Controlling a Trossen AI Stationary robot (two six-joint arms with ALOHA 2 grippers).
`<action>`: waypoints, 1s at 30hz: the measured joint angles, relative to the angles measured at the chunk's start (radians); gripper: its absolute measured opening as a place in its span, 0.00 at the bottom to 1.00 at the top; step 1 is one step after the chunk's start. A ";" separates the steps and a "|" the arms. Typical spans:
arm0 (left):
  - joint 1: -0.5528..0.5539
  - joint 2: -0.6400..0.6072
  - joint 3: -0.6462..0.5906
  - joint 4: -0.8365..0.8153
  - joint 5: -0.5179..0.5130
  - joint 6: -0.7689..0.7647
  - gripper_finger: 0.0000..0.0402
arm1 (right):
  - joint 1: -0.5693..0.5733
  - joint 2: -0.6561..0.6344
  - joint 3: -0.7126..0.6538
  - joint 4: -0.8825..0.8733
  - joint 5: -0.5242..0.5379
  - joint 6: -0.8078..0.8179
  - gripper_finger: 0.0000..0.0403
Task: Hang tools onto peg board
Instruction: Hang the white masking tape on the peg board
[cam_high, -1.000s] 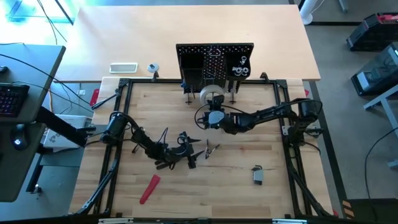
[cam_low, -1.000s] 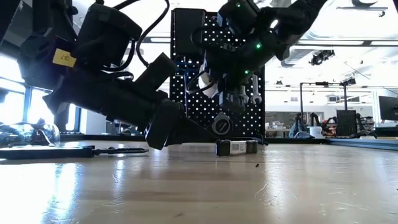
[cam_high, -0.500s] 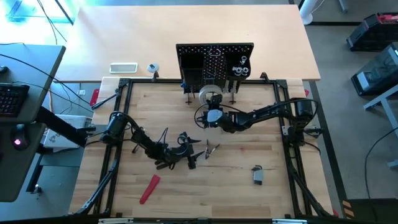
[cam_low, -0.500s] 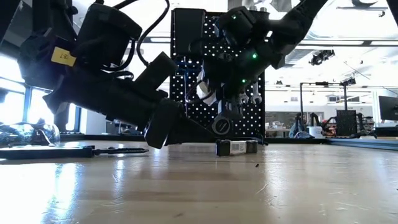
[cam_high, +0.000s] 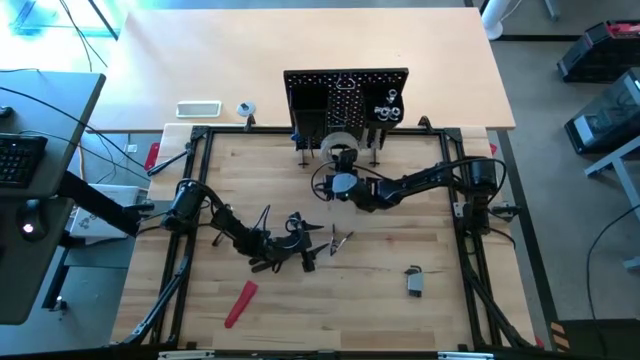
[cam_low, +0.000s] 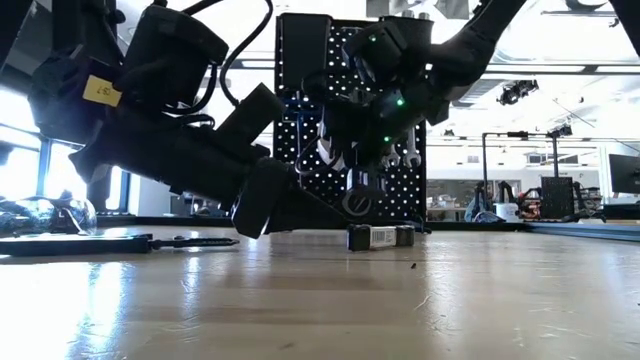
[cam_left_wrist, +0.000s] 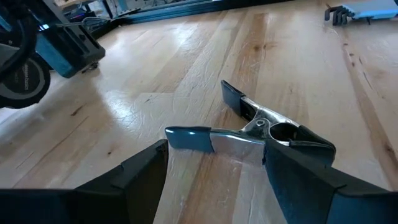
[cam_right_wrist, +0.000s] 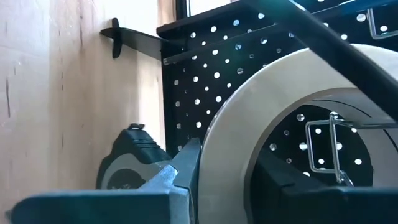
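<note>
The black peg board (cam_high: 345, 98) stands upright at the table's far side, with silver wrenches (cam_low: 409, 152) hanging on it. My right gripper (cam_high: 340, 168) is shut on the white tape roll (cam_high: 336, 146), just in front of the board; a wire hook (cam_right_wrist: 329, 144) shows through the roll's hole. My left gripper (cam_left_wrist: 214, 180) stands open at mid table. Its fingers are on either side of the spring clamp (cam_left_wrist: 249, 127), which lies flat on the wood. Whether a finger touches it I cannot tell. A red-handled tool (cam_high: 240, 303) lies near the front left. My right gripper holds the tape roll by its ring wall (cam_right_wrist: 224, 155), one finger (cam_right_wrist: 292, 183) inside the hole and one (cam_right_wrist: 177, 177) outside. The fingers come about level from the table's near side, pointing at the board. The roll stands on edge, lifted clear, its face toward the board.
A small grey hex key set (cam_high: 414, 281) lies at the front right. A dark round tool (cam_right_wrist: 127, 163) sits on the table by the board's foot (cam_right_wrist: 134, 38). A thin dark tool (cam_high: 262, 218) lies beside the left arm. Black frame rails (cam_high: 455, 165) border the wooden table.
My right gripper has carried the tape roll a little toward the peg board and slightly down, still shut on it. The roll now stands closer to the board's face.
</note>
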 joint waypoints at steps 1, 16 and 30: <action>0.000 0.000 0.000 0.000 0.000 0.000 0.63 | -0.001 0.000 0.000 0.000 -0.004 0.004 0.20; 0.000 0.000 0.000 0.000 0.000 -0.001 0.63 | 0.001 0.000 -0.001 -0.018 -0.017 0.068 0.30; 0.000 0.000 0.000 0.000 0.000 -0.001 0.63 | 0.033 0.000 -0.001 -0.030 -0.031 0.082 0.31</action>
